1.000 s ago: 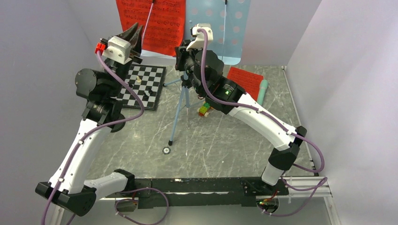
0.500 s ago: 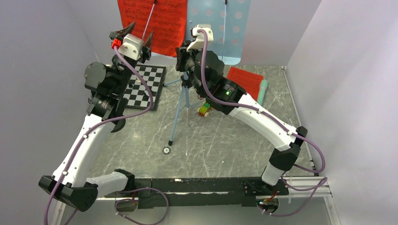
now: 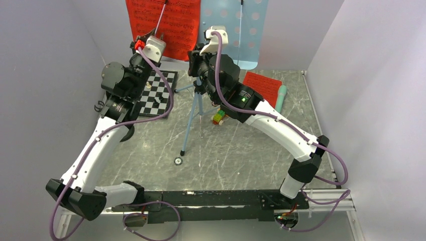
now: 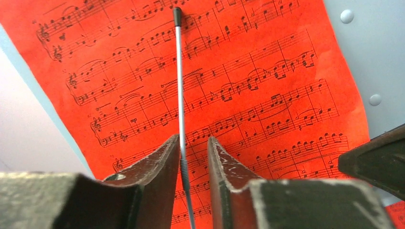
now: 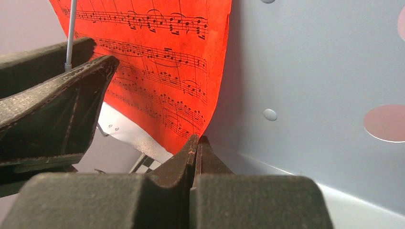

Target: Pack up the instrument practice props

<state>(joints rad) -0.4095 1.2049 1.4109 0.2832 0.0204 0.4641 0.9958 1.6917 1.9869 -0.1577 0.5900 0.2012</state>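
Right now the left hand (image 4: 193, 140) is up against the stand (image 3: 241, 35), fingers apart by a narrow gap, with the stand's thin wire (image 4: 179, 86) running between them and lying close to the left-side finger. That wire pins the red page (image 4: 248, 71) flat to the stand's face. The right hand (image 5: 197, 138) has its fingers pressed together, tips at the page's lower corner beside the stand's ledge; I cannot tell whether paper is caught between them. A second page (image 3: 262, 84) and the mic (image 3: 281, 98) lie on the bench (image 3: 241, 150) to the right of the stand, both yet to be packed. The likely step is freeing the pinned page. The risk is that the left hand closes on the wire alone and tugs: the stand sits on a slim tripod (image 3: 193, 118), so a sideways pull could topple it toward the chessboard (image 3: 158, 90) at its left. Dragging the page out from under the wire could also tear or crease it, especially if the right hand does grip the corner.
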